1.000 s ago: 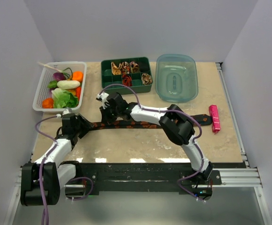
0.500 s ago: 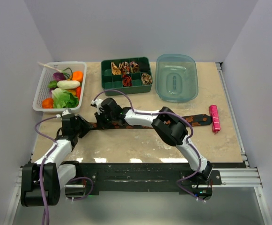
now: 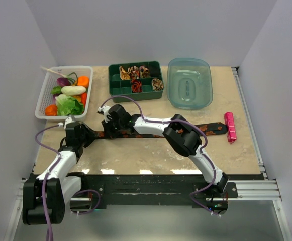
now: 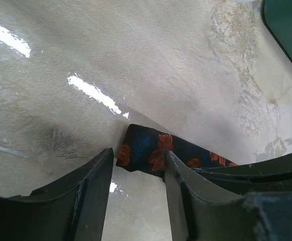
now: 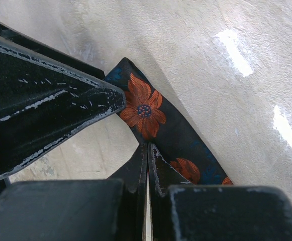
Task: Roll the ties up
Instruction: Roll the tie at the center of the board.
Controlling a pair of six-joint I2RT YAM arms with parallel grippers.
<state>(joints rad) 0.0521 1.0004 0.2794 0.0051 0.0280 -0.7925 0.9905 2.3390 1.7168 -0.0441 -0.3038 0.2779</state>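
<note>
A long black tie with orange-red flowers (image 3: 213, 128) lies flat across the table. Its narrow left end shows in the left wrist view (image 4: 146, 149) and the right wrist view (image 5: 144, 108). My left gripper (image 3: 88, 134) (image 4: 138, 153) is open, and the tie's end lies just at its fingertips. My right gripper (image 3: 108, 129) (image 5: 148, 146) is shut, with its tips on the tie's near edge close to the left gripper. I cannot tell whether fabric is pinched. Several rolled ties (image 3: 135, 85) sit in the green box (image 3: 116, 91).
A white basket (image 3: 41, 103) of toy vegetables stands at the back left. A clear teal container (image 3: 189, 83) is at the back right. A small pink bar (image 3: 230, 126) lies by the tie's right end. The green box's corner (image 4: 291, 30) shows ahead of the left gripper.
My right gripper has moved left and down along the tie, ending next to the left gripper. The left arm has barely shifted.
</note>
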